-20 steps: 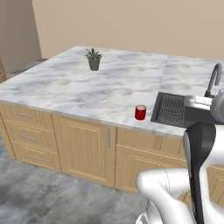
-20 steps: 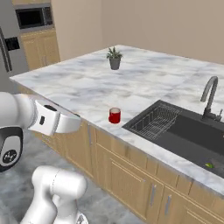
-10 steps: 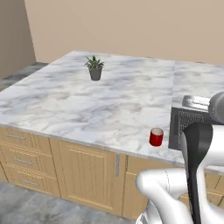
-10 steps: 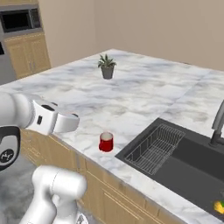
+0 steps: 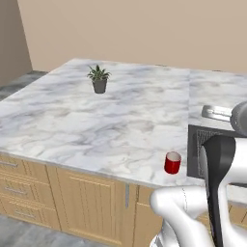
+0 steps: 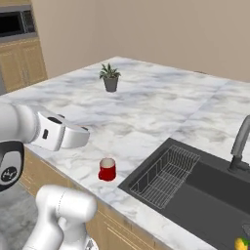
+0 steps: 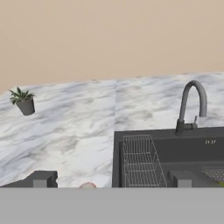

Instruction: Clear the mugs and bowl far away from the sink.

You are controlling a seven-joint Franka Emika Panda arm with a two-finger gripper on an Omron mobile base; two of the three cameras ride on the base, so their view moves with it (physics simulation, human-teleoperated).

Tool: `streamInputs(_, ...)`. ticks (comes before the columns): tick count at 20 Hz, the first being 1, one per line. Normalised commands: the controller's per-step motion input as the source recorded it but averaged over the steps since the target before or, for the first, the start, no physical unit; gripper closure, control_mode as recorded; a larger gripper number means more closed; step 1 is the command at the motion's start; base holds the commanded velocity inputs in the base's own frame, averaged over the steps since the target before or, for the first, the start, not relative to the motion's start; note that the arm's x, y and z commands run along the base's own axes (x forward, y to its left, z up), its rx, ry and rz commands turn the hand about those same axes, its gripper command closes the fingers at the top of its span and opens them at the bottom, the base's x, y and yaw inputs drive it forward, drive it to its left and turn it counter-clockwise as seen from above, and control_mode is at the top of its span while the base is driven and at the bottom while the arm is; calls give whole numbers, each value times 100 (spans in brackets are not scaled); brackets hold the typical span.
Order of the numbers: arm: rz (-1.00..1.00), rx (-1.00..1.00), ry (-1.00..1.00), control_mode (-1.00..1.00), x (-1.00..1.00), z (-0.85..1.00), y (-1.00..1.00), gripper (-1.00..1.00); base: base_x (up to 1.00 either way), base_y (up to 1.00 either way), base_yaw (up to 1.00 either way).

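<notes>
Base rolled closer; glossy red cylindrical mug (image 6: 107, 169) sits beside dark grey recessed sink (image 6: 195, 190) on marble worktop (image 5: 72, 120), gripper (image 7: 111, 179) wide open, empty.

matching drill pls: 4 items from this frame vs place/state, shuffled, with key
Items:
1. red mug
2. potted plant
3. wire rack
4. gripper

Place or state:
A. inside the sink basin
B. far across the marble counter
C. open, holding nothing
D. near the counter's front edge, beside the sink

Pairs: 1-D, 2-B, 3-A, 4-C
</notes>
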Motion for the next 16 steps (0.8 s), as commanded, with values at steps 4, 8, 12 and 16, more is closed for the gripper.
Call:
streamInputs(4,0,0,0,100,0,0,0,-100,0,0,-29)
streamInputs(8,0,0,0,100,0,0,0,-100,0,0,-45)
streamInputs(12,0,0,0,100,0,0,0,-100,0,0,-47)
streamInputs(16,0,0,0,100,0,0,0,-100,3,1,-32)
